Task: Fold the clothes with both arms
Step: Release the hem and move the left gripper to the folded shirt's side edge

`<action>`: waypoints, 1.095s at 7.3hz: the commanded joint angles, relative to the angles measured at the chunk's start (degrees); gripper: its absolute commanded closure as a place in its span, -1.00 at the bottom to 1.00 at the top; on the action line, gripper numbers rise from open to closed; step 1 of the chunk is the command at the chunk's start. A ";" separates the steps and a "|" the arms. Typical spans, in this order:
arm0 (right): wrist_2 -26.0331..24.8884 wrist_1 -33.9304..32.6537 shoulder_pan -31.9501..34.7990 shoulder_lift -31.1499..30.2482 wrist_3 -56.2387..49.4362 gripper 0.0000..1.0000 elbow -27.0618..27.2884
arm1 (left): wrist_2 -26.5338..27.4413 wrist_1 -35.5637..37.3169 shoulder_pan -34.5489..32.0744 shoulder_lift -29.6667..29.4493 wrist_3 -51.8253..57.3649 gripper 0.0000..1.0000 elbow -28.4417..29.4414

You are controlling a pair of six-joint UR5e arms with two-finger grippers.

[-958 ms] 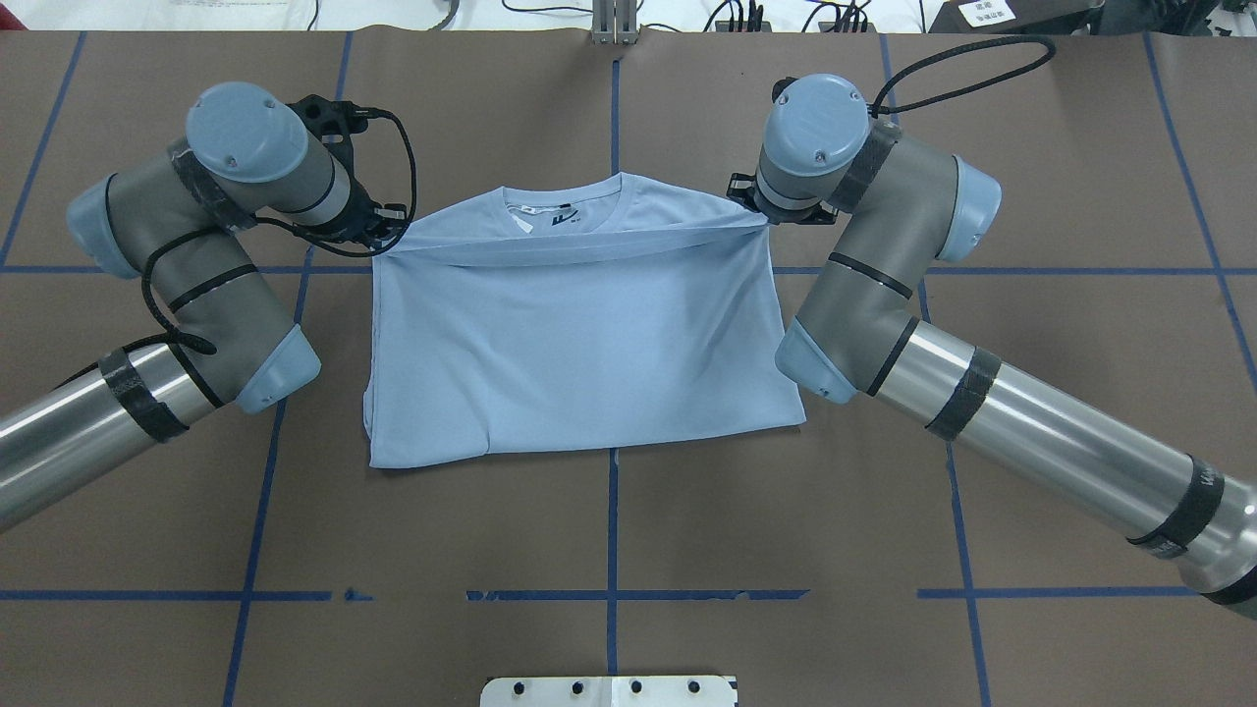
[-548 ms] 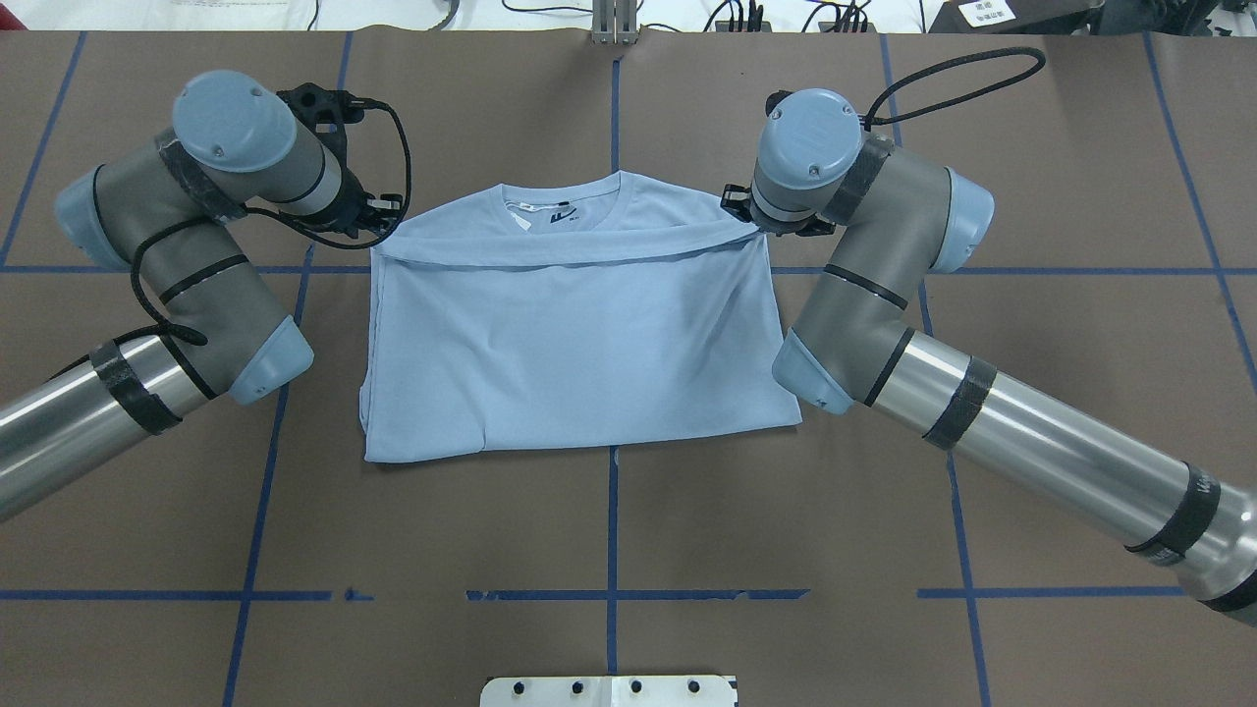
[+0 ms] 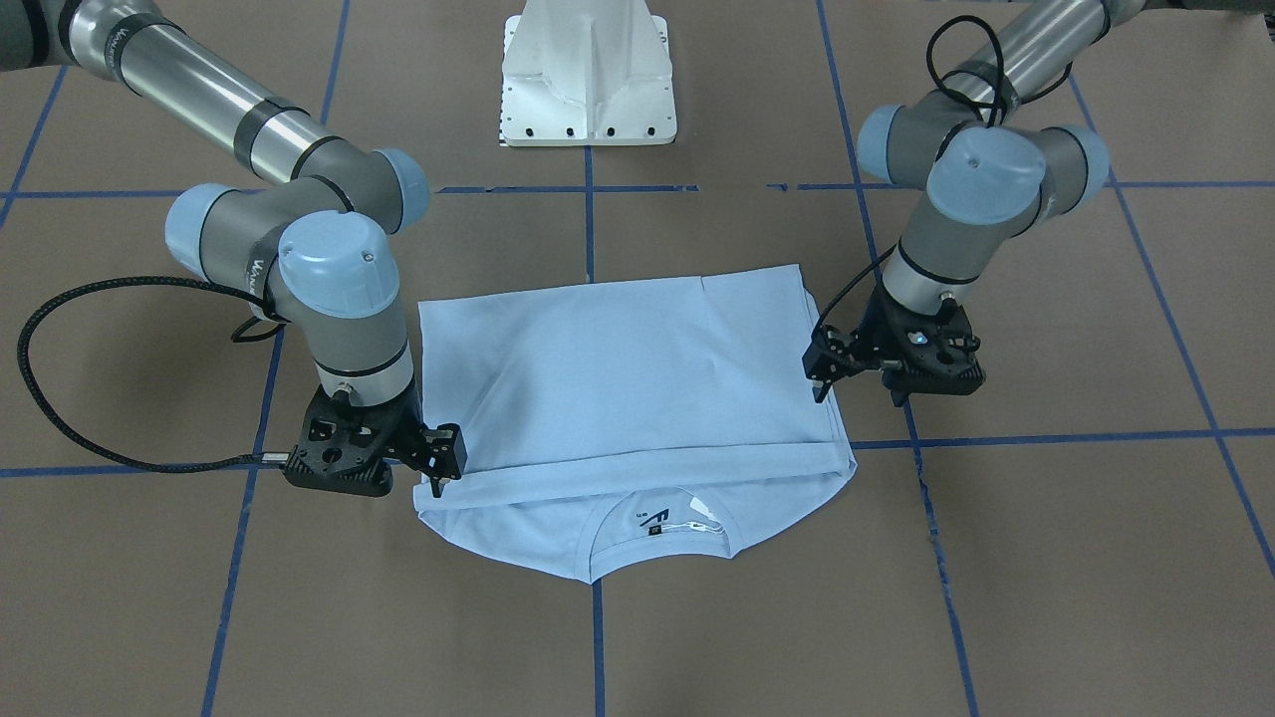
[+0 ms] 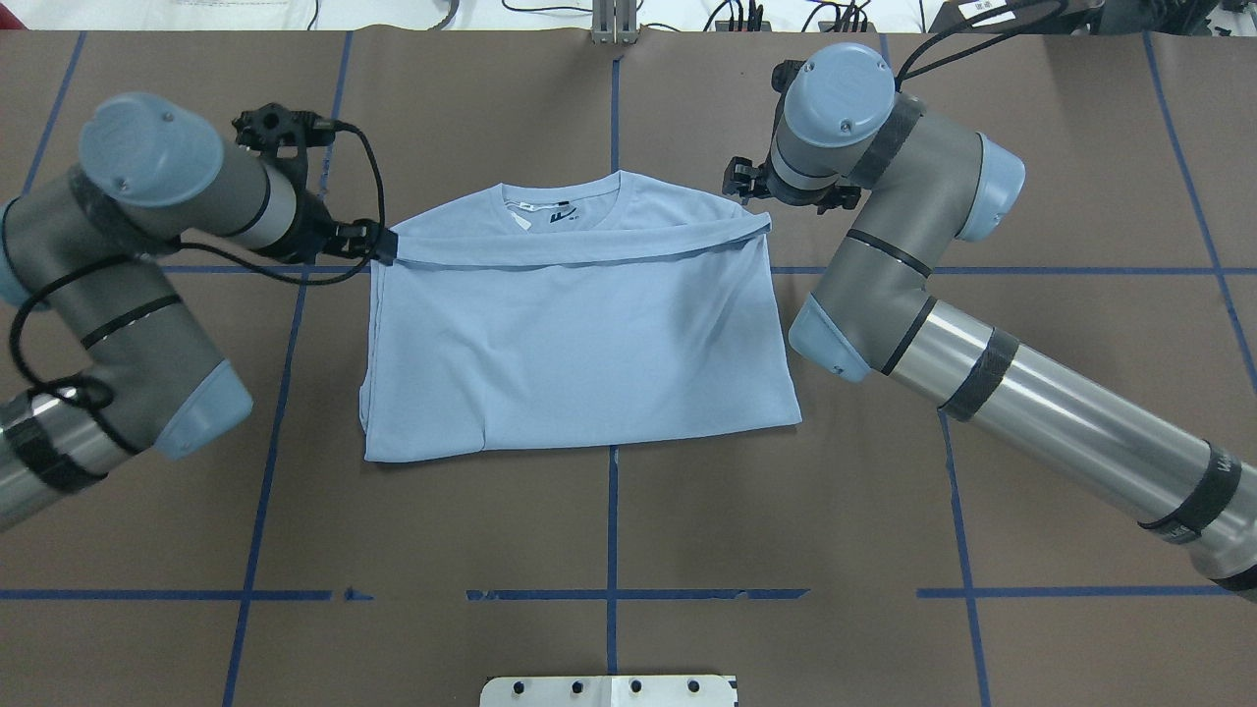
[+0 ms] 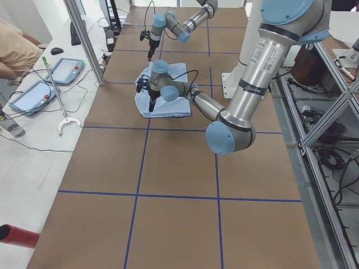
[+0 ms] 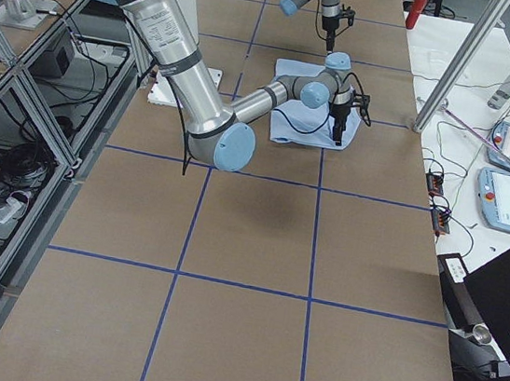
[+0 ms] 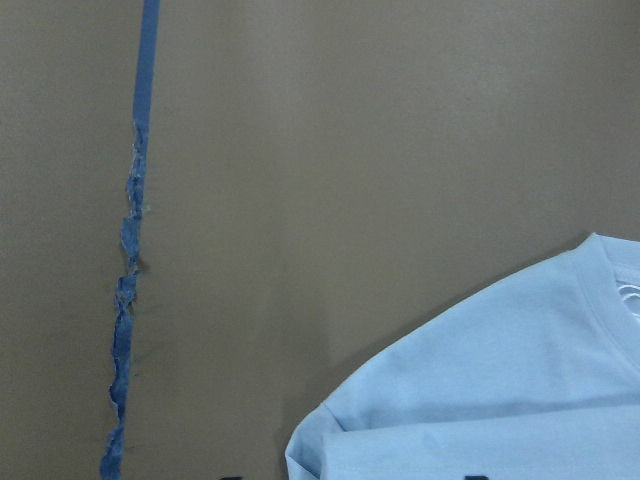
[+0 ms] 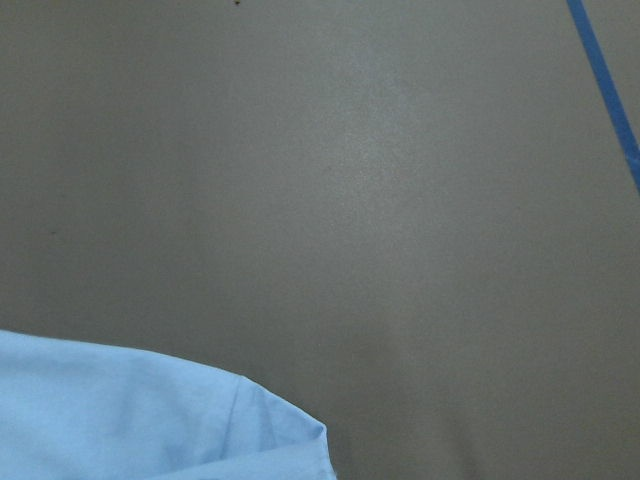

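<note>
T-shirt [image 4: 579, 344] flat on table [image 4: 786, 511], roughly centre; bottom half doubled over so hem edge [image 4: 579, 257] sits just short of collar [image 4: 560, 191] (collar on the side far from the robot); left gripper [image 4: 381, 245] at left hem corner, tips apart in wrist view, nothing between; right gripper [image 4: 744, 183] above right shoulder, clear of cloth, empty, most of the way open; one gripper per hem end, likely to land the edge straight.

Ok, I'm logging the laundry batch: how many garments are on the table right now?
1: a light blue T-shirt, lying folded at the middle of the table, collar away from the robot. Another beneath it would be hidden.
</note>
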 commanded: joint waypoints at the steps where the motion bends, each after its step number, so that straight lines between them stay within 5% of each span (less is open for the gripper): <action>1: 0.31 0.02 0.18 0.04 -0.30 -1.00 0.28 | -0.16 -2.85 6.24 9.88 -8.27 -1.00 -10.51; 2: 0.31 0.10 0.18 -0.05 -0.30 -1.00 0.37 | 1.67 -3.57 10.35 11.39 -12.58 -0.93 -11.41; 4: 0.31 0.02 0.09 -0.32 -0.30 -1.00 1.42 | 5.73 -3.66 15.48 11.32 -17.46 0.10 -10.72; 8: 0.31 0.02 0.09 -0.32 -0.39 -1.00 1.42 | 5.73 -3.66 16.89 10.97 -17.64 0.13 -10.19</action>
